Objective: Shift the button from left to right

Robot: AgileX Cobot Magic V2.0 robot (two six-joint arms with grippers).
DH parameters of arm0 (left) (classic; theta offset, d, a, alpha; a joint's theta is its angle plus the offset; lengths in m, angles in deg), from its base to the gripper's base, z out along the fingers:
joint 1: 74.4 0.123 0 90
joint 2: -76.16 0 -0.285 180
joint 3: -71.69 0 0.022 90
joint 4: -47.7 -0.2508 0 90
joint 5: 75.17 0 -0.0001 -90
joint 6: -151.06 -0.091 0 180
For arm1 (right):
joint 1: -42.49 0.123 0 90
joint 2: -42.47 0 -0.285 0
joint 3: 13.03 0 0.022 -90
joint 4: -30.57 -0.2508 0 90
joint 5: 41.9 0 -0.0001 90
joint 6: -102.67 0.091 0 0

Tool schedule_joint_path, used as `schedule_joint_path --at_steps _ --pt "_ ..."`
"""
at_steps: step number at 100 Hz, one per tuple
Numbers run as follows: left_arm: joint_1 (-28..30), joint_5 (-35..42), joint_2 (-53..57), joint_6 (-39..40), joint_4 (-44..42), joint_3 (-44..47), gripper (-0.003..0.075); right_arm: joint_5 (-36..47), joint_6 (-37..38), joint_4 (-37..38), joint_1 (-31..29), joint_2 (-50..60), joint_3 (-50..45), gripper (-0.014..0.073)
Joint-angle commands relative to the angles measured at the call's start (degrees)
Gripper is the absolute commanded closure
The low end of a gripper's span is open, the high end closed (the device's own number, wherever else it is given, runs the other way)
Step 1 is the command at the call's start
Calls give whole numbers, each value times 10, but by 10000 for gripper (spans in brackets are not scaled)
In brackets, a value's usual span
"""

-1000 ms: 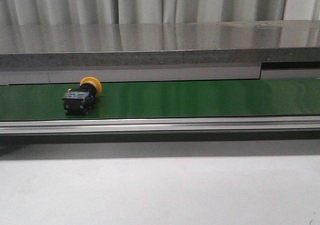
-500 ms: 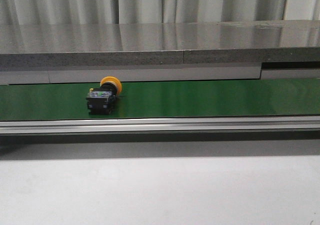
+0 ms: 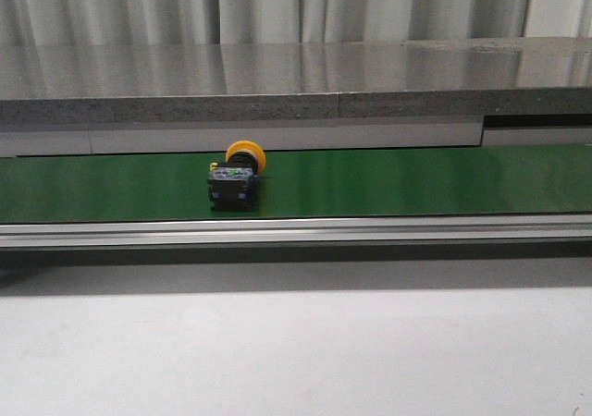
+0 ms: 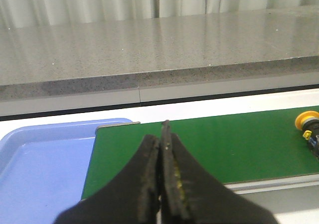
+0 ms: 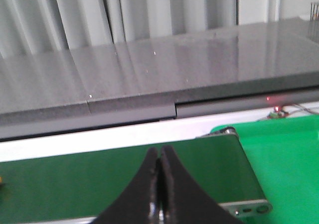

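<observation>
The button [image 3: 237,177], a yellow-orange cap on a black body with a green mark, lies on its side on the green belt [image 3: 388,181], left of the middle in the front view. Its cap also shows at the edge of the left wrist view [image 4: 307,122]. My left gripper [image 4: 161,134] is shut and empty, over the belt's left end, well apart from the button. My right gripper [image 5: 160,152] is shut and empty, over the belt's right end. Neither gripper shows in the front view.
A blue tray [image 4: 40,159] sits off the belt's left end. A bright green mat [image 5: 284,164] lies past the belt's right end. A grey stone ledge [image 3: 296,79] runs behind the belt. A metal rail [image 3: 296,231] runs along its front.
The button has travelled to the right along the belt, from the far left toward the middle. Its pose on its side is the same.
</observation>
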State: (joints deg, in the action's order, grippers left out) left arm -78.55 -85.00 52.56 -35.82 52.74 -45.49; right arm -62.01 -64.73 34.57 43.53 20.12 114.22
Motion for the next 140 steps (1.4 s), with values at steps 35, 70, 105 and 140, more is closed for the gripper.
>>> schedule_joint_path --at_steps 35,70,105,140 --pt "-4 51 -4 1 5 -15 741 -248 -4 6 1 -296 246 661" --pt "-4 51 -4 1 5 -15 741 -268 -4 -29 1 -378 263 626" --pt "-4 51 -4 1 5 -15 741 -262 -4 -29 1 -379 263 129" --pt "-4 51 -4 1 5 -15 741 -193 -11 -83 2 -397 263 104"
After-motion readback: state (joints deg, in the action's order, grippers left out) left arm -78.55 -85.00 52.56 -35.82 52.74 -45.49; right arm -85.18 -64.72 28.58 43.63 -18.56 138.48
